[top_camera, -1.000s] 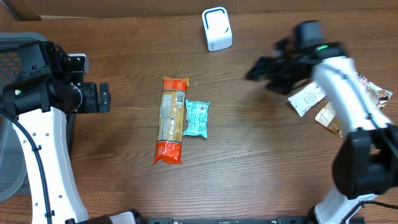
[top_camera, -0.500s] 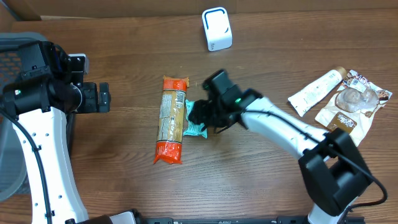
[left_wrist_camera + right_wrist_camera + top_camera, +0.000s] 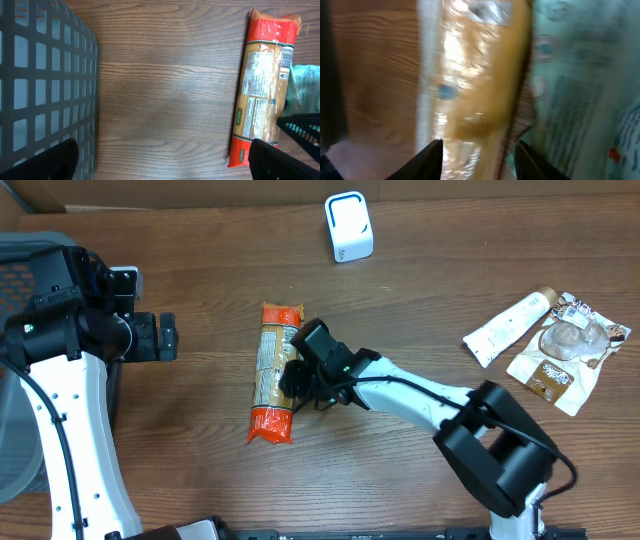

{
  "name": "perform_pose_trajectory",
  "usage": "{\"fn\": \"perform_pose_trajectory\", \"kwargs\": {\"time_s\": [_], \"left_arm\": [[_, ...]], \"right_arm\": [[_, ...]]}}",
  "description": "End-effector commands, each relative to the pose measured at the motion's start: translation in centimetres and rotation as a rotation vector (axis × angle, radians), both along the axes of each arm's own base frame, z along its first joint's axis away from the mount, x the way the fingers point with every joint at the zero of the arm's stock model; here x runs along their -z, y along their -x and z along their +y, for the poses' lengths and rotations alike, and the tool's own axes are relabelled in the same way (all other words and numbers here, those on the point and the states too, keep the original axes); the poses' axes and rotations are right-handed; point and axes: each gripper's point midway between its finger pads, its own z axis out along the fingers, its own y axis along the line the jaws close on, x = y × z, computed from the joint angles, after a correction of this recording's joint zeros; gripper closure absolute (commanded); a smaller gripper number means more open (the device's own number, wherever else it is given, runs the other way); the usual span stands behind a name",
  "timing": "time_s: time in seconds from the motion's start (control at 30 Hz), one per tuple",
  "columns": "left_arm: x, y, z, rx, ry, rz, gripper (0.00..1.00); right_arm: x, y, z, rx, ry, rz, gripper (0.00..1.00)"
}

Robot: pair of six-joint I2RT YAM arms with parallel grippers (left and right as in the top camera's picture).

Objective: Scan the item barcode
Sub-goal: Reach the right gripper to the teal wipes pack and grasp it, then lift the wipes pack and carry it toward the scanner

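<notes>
Right gripper over pasta packet, partly hiding teal pouch; blurred, cannot tell if pinching. Left gripper spread, bench 9 o'clock. Scanner 12 o'clock, tube 3 o'clock.

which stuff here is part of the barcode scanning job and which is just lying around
Part of the job:
white scanner
pasta packet, with the right gripper astride it

Just lying about, as far as I can judge:
teal packet
white tube
snack pouch
grey basket
</notes>
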Motion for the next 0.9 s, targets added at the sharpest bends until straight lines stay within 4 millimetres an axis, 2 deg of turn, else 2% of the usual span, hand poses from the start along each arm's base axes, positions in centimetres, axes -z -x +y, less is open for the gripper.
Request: {"fn": "perform_pose_trajectory", "kwargs": {"time_s": [0.0,0.17,0.33,0.47,0.6,0.73,0.87], "left_arm": [[-0.5,0.0,-0.3,0.032,-0.003,-0.017,0.01],[-0.5,0.0,-0.3,0.032,-0.003,-0.017,0.01],[-0.5,0.0,-0.3,0.032,-0.003,-0.017,0.0],[-0.5,0.0,-0.3,0.032,-0.003,-0.017,0.01],[-0.5,0.0,-0.4,0.033,-0.002,-0.017,0.0],[-0.5,0.0,-0.3,0.032,-0.003,-0.017,0.0],[-0.5,0.0,-0.3,0.032,-0.003,-0.017,0.0]], "right_arm": [[0.5,0.5,-0.3,-0.012,-0.005,0.043,0.53],[-0.1,0.0,-2.5,-0.005,-0.001,0.101,0.52],[-1.1,-2.1,-7.0,-0.026,0.055,0.093,0.51],[-1.6,-2.8,-9.2,-0.047,0.061,0.104,0.51],[-4.2,-3.3,-9.9,-0.148,-0.022,0.055,0.38],[-6.7,-6.1,-12.9,-0.152,-0.011,-0.026,0.34],[-8.3,-9.8,-15.7,-0.19,-0.003,-0.188,0.21]]}}
